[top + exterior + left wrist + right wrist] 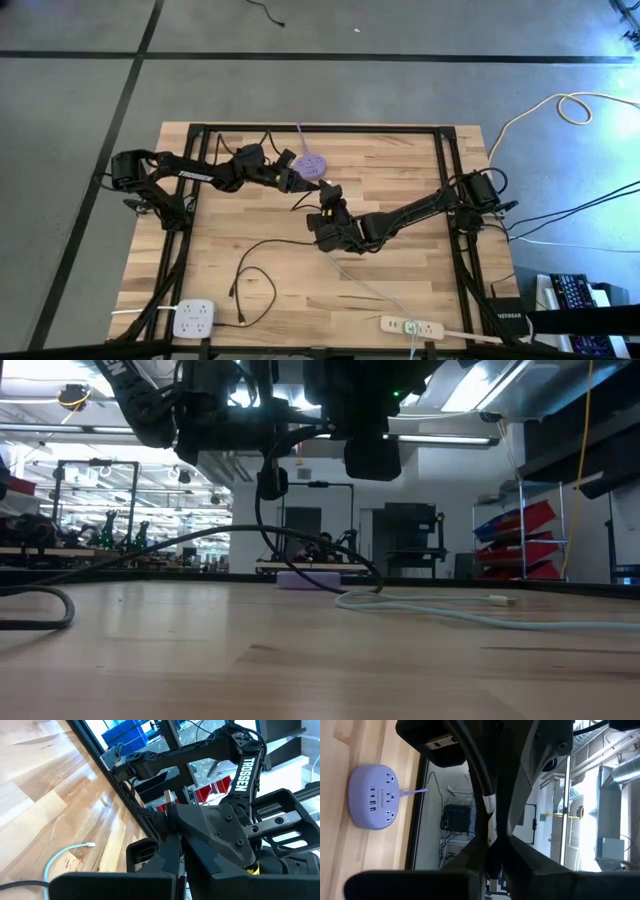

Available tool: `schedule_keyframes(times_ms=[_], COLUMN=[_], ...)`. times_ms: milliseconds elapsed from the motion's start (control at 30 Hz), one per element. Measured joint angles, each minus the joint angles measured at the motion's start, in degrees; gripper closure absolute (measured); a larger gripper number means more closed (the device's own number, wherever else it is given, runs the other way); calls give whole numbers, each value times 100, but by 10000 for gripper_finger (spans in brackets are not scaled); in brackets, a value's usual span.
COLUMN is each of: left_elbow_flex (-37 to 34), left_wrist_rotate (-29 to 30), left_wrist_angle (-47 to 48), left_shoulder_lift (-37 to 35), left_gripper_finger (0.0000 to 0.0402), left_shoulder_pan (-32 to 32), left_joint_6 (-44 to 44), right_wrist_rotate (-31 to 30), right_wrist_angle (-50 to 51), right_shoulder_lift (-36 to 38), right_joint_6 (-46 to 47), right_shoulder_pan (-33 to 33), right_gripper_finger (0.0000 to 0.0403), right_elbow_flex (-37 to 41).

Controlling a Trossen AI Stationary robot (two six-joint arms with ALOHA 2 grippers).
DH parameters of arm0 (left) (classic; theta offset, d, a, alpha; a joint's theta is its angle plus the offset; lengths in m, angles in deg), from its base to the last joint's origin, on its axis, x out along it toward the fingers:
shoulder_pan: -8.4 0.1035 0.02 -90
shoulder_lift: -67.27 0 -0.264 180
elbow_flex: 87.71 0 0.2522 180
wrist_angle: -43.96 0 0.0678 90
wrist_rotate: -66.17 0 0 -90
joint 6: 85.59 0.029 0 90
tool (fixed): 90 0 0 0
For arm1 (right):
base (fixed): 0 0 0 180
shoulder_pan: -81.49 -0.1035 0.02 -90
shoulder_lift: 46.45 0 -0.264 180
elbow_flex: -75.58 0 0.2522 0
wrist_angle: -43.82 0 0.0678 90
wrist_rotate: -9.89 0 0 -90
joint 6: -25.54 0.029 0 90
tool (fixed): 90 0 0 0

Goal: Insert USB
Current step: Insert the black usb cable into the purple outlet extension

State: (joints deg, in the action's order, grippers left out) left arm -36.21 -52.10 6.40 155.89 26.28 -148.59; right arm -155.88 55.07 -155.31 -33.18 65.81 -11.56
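A round purple power hub (312, 163) (372, 795) lies flat on the wooden table, far of the middle, with its sockets facing up. Just near of it my two grippers meet in the air, both about level. My left gripper (300, 183) comes from the table's left and my right gripper (327, 195) from its right. Both are shut around one black USB cable (489, 815) with a white label. Its metal plug tip (169, 796) sticks out past my right fingertips. The rest of the cable (262, 530) hangs down to the tabletop. My left gripper has the cable behind the plug, by the white label, between its shut fingers (150, 857), coming level from the table's left. The fingers hide the exact spot. The metal tip (169, 796) juts out beyond my right fingertips, clear of the table. My right gripper pinches the black cable's plug end between its two fingertips, just on the plug side of the white label (491, 827). It comes about level from the table's right, with the fingers lying across the cable. The held stretch is clear of the table.
A white cable (370, 292) (480, 610) trails toward a white power strip (412, 326) at the near edge. A second white strip (195, 318) sits near left. Loops of black cable (250, 285) lie on the near-left boards. Black frame rails (445, 180) border the table.
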Motion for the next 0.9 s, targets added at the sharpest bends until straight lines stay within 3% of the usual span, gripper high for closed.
schedule_keyframes(times_ms=[333, 600, 900], left_elbow_flex=[2, 24, 24], left_wrist_rotate=[40, 133, 252], left_wrist_angle=[40, 500, 416], left_shoulder_lift=[0, -17, -7], left_gripper_finger=[400, 400, 400], left_shoulder_pan=[0, 92, 15], left_joint_6=[42, 911, 789], right_wrist_rotate=[-4, 43, -187], right_wrist_angle=[14, 200, 406], right_shoulder_lift=[0, -17, -17], right_joint_6=[45, 260, 328], right_shoulder_pan=[-2, 0, -12], right_gripper_finger=[377, 395, 396], right_elbow_flex=[0, 0, 0])
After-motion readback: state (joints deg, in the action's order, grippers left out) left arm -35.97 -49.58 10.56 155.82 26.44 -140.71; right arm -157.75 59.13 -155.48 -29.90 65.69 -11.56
